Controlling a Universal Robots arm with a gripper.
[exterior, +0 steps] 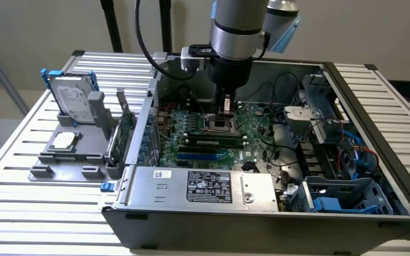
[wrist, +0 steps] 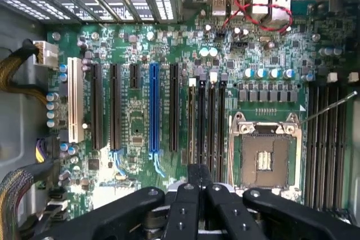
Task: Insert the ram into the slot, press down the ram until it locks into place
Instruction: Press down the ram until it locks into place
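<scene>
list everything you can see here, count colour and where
computer case: one, grey, open on a slatted metal table
motherboard: one, green, inside the case
ram: one, green stick, lying along the slots on the board
slots: several, black, parallel, beside the CPU socket
blue socket: one, bright blue, among the black expansion sockets
hard drive: one, silver, upright in a blue bracket on the grey holder at the exterior view's left
power supply: one, silver, labelled, front of case
pincer: one, black, low over the CPU socket
</scene>
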